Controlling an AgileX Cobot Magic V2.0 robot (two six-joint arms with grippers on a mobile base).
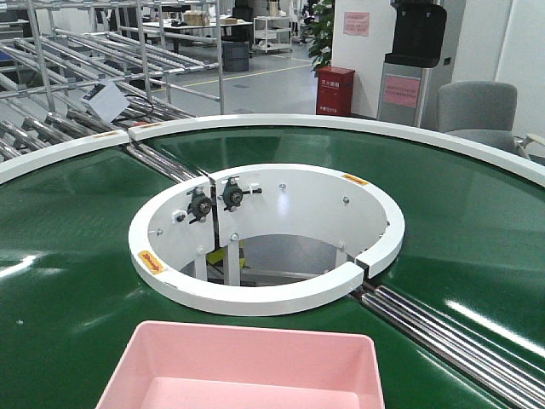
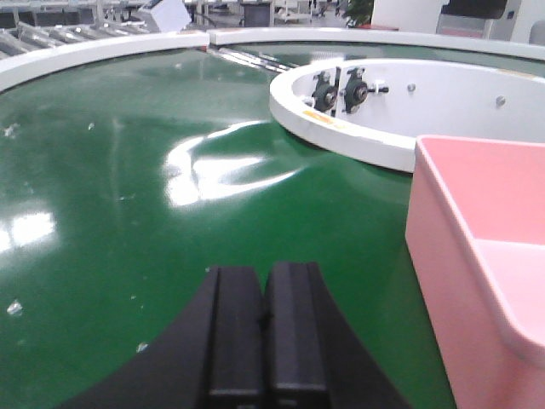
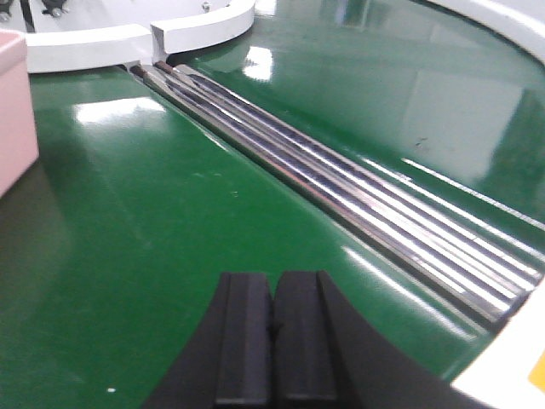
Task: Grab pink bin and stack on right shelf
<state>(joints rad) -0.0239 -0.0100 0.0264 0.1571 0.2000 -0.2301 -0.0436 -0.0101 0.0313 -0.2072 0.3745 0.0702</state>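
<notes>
1. The bin (image 1: pixel 255 332) stands upright on the green desk (image 1: pixel 68 281), at the near edge of the front view and just short of the white ring (image 1: pixel 255 300). It looks empty.
2. The left gripper (image 2: pixel 265 290) hangs low over bare desk, jaws pressed together with nothing between them. The bin's left wall is near, on its right side.
3. The right gripper (image 3: pixel 273 294) is likewise closed on nothing. It is over the desk between the bin, which shows at the left border of its view, and the steel rollers (image 3: pixel 341 196).
4. I judge the step in hand to be the reach and grasp, since neither gripper touches the bin yet.
5. To do it well, open both grippers first. Then bring each to its own side wall with one finger inside the rim and one outside.
6. The walls are smooth and tapered, so a pinch set well down over the rim should hold better than one at the lip.
7. Close both at matching height and lift evenly, or the wide, shallow bin may tilt or twist.
8. The shelf is in no view, so the path to it cannot be judged here.
</notes>
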